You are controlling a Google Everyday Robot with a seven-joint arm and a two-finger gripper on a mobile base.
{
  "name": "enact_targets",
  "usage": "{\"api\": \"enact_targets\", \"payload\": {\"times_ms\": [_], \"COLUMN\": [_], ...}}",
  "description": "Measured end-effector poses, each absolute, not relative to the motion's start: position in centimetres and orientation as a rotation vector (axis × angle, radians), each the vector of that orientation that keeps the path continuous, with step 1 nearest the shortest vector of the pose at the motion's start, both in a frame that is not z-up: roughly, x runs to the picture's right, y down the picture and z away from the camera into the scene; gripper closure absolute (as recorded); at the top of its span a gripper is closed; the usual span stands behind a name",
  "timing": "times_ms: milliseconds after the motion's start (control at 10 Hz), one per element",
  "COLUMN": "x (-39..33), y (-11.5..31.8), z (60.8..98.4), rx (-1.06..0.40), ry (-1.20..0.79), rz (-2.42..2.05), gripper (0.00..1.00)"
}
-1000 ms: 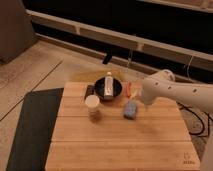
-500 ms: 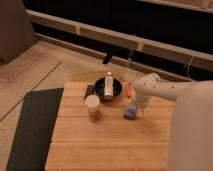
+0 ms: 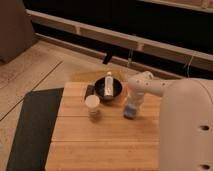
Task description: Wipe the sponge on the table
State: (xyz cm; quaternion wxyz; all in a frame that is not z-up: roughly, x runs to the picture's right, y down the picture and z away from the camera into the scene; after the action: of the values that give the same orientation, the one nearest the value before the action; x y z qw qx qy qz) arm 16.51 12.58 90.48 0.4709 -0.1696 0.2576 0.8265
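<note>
We see the gripper low over the table, at the end of the white arm that reaches in from the picture's right. Directly beneath it, and touching it as far as we can judge, sits the sponge, flat on the planks. Whether or not the gripper is clamped on the sponge or bearing down on it yet, we cannot tell; the wrist hides that.

Now the hazards. Just beside the gripper, toward the picture's left and a little farther from us, stands the dark bowl with a pale object lying in it. Farther out on that same side stands the cream cup, upright.

A wiping stroke swung that way could shove the bowl, and a longer one could tip the cup, which looks light and top-heavy. If the hold is loose, we think the soft sponge may drag, fold or slip out and stay behind while the gripper slides on. If the gripper presses too hard, the sponge may catch on a plank seam. On the gripper's other side the arm hides the table's edge, so a stroke there runs blind.
</note>
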Motion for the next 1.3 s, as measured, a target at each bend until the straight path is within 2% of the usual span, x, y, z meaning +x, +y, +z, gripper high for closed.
{"api": "enact_targets", "payload": {"times_ms": [100,500,1000,1300], "x": [16.6,16.6,13.1,12.2], "y": [13.0,13.3,14.8,15.2], "z": [90.6,90.3,88.9,89.6], "rx": [-0.421,-0.432,-0.493,-0.497], "ry": [0.638,0.643,0.620,0.641], "rz": [2.022,2.029,1.997,1.970], "gripper": [0.64,0.99,1.00,1.00]}}
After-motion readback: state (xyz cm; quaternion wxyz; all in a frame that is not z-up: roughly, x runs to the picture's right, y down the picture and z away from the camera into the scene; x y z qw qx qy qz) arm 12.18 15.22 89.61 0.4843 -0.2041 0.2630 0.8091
